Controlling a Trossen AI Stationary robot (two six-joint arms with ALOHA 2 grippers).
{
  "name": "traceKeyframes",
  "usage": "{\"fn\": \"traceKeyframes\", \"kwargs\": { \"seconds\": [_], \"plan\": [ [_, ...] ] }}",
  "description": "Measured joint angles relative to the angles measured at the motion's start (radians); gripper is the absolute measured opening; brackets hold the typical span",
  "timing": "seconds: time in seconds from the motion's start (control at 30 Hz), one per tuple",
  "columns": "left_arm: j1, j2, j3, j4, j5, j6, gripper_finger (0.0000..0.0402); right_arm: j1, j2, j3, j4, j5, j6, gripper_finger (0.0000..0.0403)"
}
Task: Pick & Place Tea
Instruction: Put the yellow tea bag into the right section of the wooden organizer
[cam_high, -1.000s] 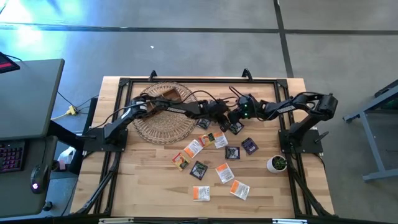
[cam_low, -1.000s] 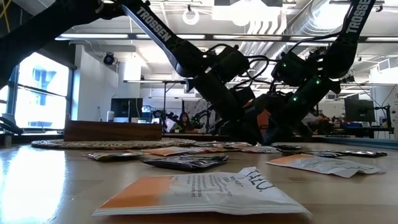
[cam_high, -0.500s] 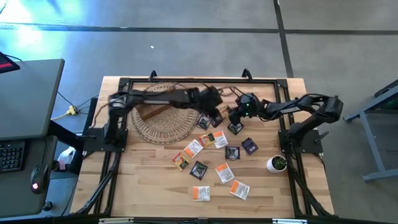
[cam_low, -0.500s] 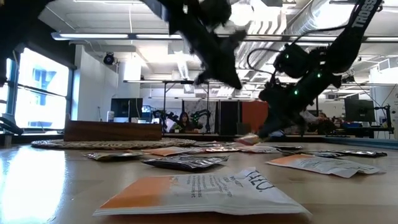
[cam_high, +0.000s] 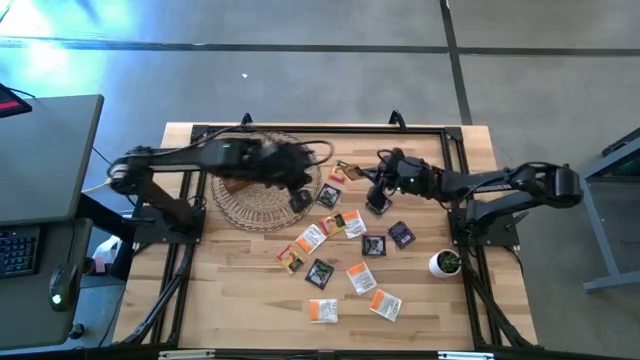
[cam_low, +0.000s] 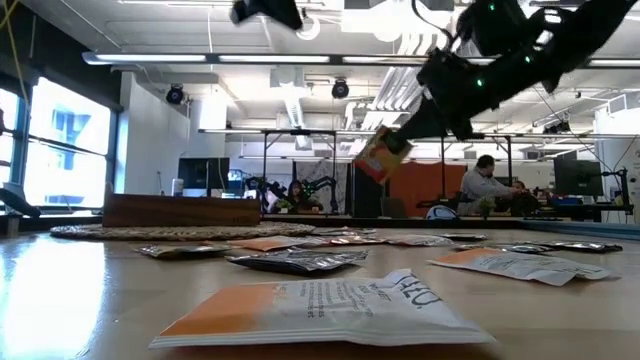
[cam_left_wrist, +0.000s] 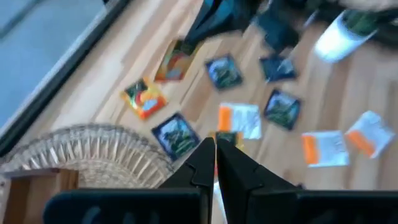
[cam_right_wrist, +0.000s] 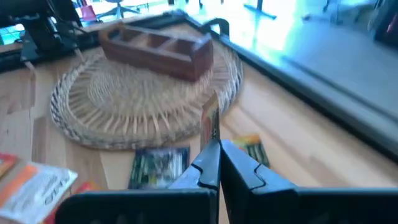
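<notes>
The right hand (cam_high: 352, 171) is clamped on an orange-printed square tea sachet (cam_low: 380, 153), lifted clear of the wooden desk (cam_high: 240, 290). Other flat sachets (cam_high: 360, 277) lie scattered below and beyond it. The left hand (cam_high: 300, 200), fingers together, is empty over the round wicker mat (cam_high: 250, 205).
</notes>
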Motion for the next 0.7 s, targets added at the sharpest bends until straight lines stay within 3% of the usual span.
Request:
{"fn": "traceKeyframes", "kwargs": {
  "seconds": [0.17, 0.37, 0.47, 0.7],
  "plan": [
    [-0.085, -0.084, 0.000, -0.094, -0.154, -0.080, 0.0016, 0.039, 0.097, 0.179, -0.068, 0.029, -0.130, 0.0000],
    [-0.164, -0.137, 0.000, -0.194, -0.252, -0.168, 0.0016, 0.015, 0.331, 0.511, -0.189, -0.068, -0.414, 0.0000],
    [-0.203, -0.148, -0.002, -0.222, -0.287, -0.201, 0.0016, 0.008, 0.479, 0.688, -0.286, -0.099, -0.618, 0.0000],
    [-0.268, -0.148, -0.001, -0.245, -0.295, -0.224, 0.0016, -0.024, 0.790, 1.080, -0.359, -0.156, -0.749, 0.0000]
  ]
}}
